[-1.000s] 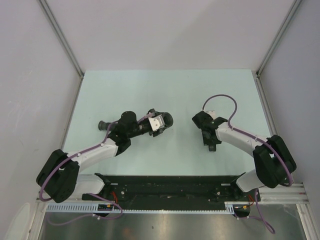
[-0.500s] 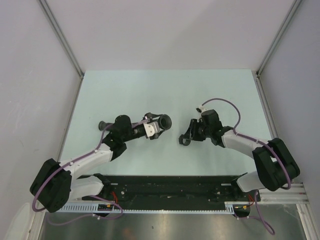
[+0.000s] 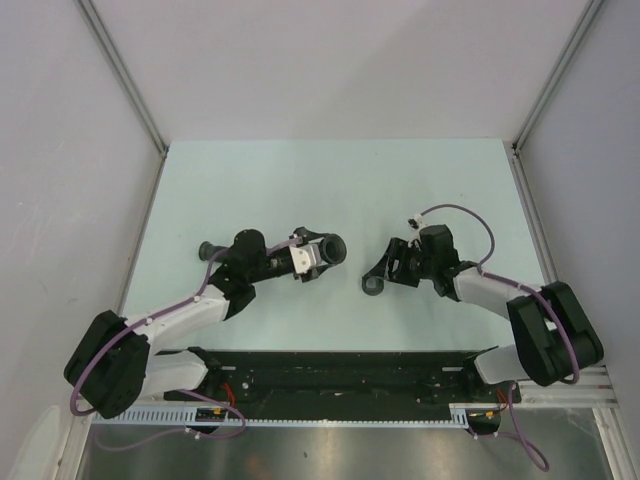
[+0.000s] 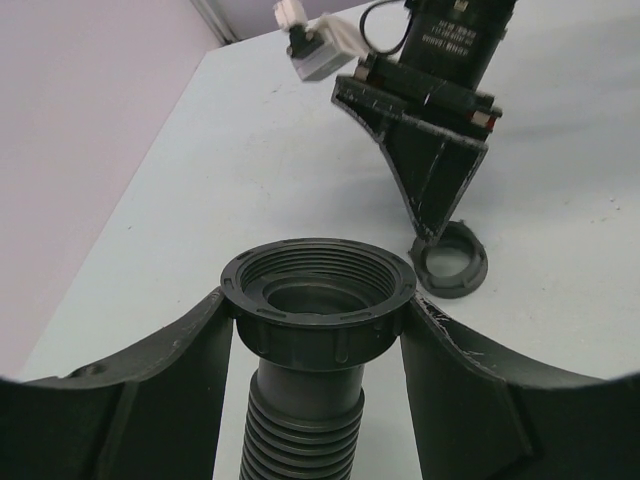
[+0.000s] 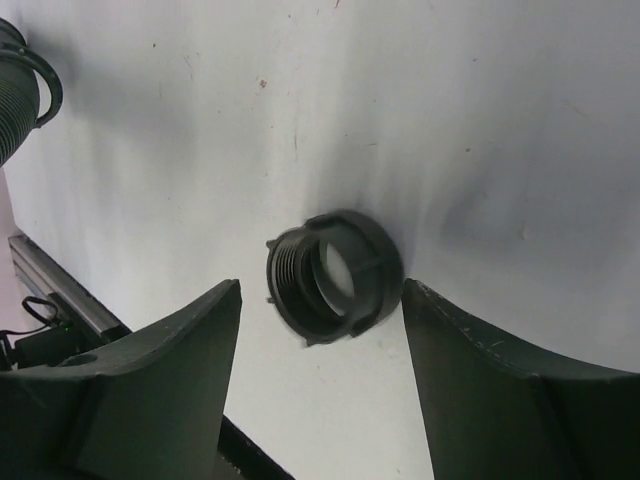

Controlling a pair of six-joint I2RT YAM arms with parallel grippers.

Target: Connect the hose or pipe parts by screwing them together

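The short corrugated hose part (image 4: 300, 420) points its wide threaded collar (image 4: 318, 300) upward. My left gripper (image 4: 318, 312) is shut on that collar, one finger on each side. In the top view the left gripper (image 3: 322, 252) holds the hose part (image 3: 333, 246) just above the table's middle. The small ring nut (image 5: 335, 275) lies on the table, slightly blurred, just ahead of my right gripper (image 5: 322, 292), whose fingers stand wider than the nut. From above, the right gripper (image 3: 384, 275) points left at the ring nut (image 3: 374, 287).
Pale green table (image 3: 300, 180) with grey walls on three sides. A black rail (image 3: 330, 375) runs along the near edge between the arm bases. The two grippers face each other a short gap apart.
My right gripper swung round to point left and opened; the ring nut now sits free between its fingertips. The left arm shifted only slightly, still holding the hose part.
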